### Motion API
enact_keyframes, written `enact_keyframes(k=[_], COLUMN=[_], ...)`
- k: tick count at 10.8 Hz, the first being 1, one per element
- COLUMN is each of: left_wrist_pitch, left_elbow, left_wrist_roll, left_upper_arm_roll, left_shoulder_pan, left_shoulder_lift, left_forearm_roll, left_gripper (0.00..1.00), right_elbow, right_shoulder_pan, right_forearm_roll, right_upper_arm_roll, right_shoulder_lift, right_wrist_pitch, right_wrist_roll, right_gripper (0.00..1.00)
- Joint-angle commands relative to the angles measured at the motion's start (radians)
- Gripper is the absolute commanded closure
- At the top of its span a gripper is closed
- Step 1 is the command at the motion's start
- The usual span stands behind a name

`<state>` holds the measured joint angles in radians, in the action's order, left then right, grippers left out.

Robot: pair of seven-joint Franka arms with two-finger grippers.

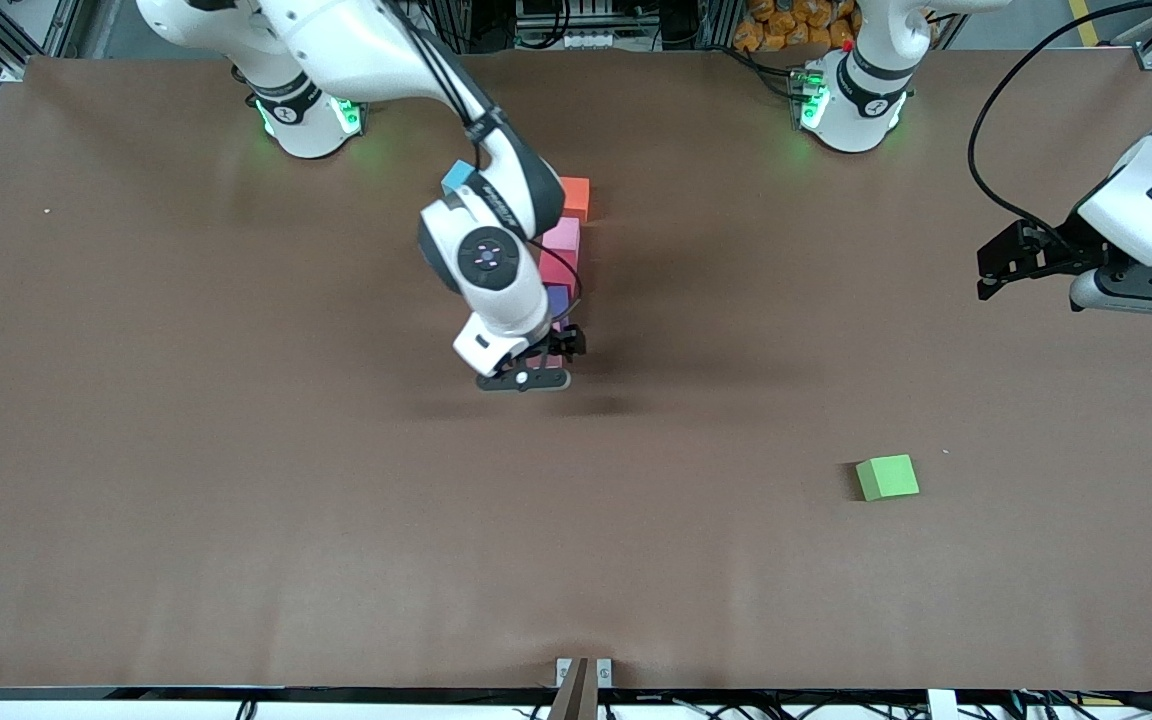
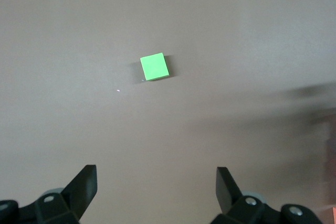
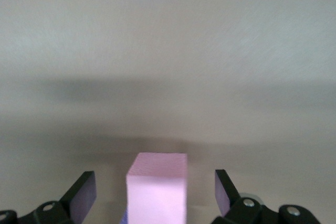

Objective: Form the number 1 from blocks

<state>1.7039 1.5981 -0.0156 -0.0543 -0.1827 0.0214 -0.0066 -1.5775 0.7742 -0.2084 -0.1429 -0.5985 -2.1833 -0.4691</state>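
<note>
Looking for your next block, you are finding the green block [image 1: 887, 477] lying nearer the left gripper [image 2: 156, 182]; both grippers' jaws are standing released, right gripper [image 3: 155, 190] straddling a pink block [image 3: 156, 184].

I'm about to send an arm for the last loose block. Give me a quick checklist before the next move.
1. Right claw open, fingers clear of the pink block: ok.
2. Pink block lined up with the column: cannot tell, the arm hides it.
3. Green block lying alone, nearer the camera than the column: ok.
4. Left claw open, green block in its view: ok.
5. Left claw waits over the table's left-arm end: ok.
</note>
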Motion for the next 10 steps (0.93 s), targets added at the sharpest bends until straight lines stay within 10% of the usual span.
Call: enact_keyframes(k=[1, 10], left_wrist_pitch=[-0.016, -0.145], left_elbow=[-0.023, -0.059], left_wrist_roll=[0.034, 0.181], left_upper_arm_roll=[-0.012, -0.015], left_shoulder_pan=[-0.007, -0.073], left_shoulder_lift=[0.002, -0.011], left_forearm_roll=[-0.018, 0.046], left_gripper=[0.0, 0.0], right_elbow=[0.086, 0.157], right_shoulder_pan=[-0.102, -0.409], right_forearm_roll=[0.012, 0.127], right_upper_arm_roll=[0.011, -0.052], right_shoulder_lift=[0.043, 0.339], right_wrist_pitch=[0.159, 0.494], right_wrist_roll=[0.16, 0.322], right_gripper=[0.0, 0.0])
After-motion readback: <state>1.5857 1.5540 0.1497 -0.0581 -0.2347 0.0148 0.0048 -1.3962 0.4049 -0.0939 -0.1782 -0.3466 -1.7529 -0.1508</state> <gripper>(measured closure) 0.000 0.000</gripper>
